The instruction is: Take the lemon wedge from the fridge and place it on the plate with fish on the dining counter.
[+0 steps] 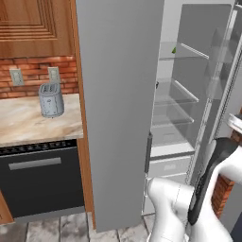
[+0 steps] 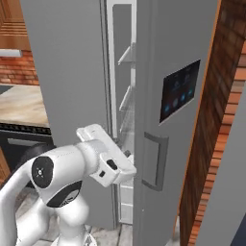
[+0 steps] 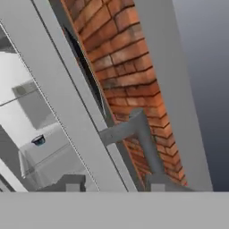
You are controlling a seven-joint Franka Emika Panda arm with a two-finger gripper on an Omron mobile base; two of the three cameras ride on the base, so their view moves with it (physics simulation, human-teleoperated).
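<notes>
— Where are we?
— We're in a home kitchen: a tall grey fridge (image 1: 120, 108) with glass shelves (image 1: 182, 49), a toaster (image 1: 51, 99) on a marbled tabletop (image 1: 28, 124), a brick backsplash (image 1: 33, 71), wooden cabinets (image 1: 35, 26).

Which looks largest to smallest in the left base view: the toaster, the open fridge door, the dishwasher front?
1. Fridge door, though it stands nearest the camera.
2. Dishwasher front.
3. Toaster.

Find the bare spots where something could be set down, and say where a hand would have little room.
Free: beige marbled worktop left of the ribbed grey toaster; clear glass fridge shelves. Tight: the gap between the grey fridge doors, where the white gripper sits.
</notes>
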